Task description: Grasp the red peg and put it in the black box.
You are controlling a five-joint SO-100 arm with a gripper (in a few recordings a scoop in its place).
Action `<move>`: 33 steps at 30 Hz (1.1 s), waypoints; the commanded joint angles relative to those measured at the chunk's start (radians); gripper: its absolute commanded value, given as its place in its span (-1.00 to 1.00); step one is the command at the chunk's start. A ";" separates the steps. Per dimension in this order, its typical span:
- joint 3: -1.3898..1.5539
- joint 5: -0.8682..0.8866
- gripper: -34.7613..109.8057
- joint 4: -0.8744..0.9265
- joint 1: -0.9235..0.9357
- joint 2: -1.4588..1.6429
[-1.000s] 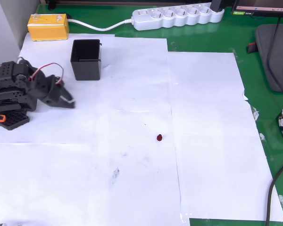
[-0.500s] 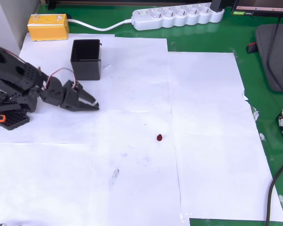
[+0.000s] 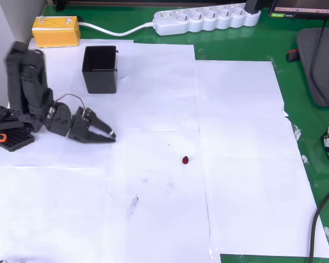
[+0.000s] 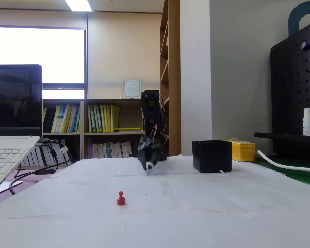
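A red peg (image 4: 121,198) stands upright on the white paper (image 4: 196,206) in the foreground. Behind it, the black arm (image 4: 151,124) rises and bends down, its gripper (image 4: 149,165) pointing at the paper. To the right sits the black box (image 4: 212,155), a yellow box (image 4: 243,151) just behind it.

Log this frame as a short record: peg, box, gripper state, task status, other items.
red peg: lies on white paper, free, apart from the arm
black box: upright, open-topped, nothing visible inside
gripper: jaws slightly parted, holding nothing, between box and peg
task status: peg not yet grasped
other items: yellow box, power strip
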 commanded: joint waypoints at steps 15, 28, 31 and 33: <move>0.365 -0.038 -0.52 0.114 0.067 0.137; 0.623 -0.064 -0.52 0.118 0.087 0.301; 0.661 -0.060 -0.52 0.060 0.087 0.351; 0.689 -0.052 -0.52 0.025 0.086 0.383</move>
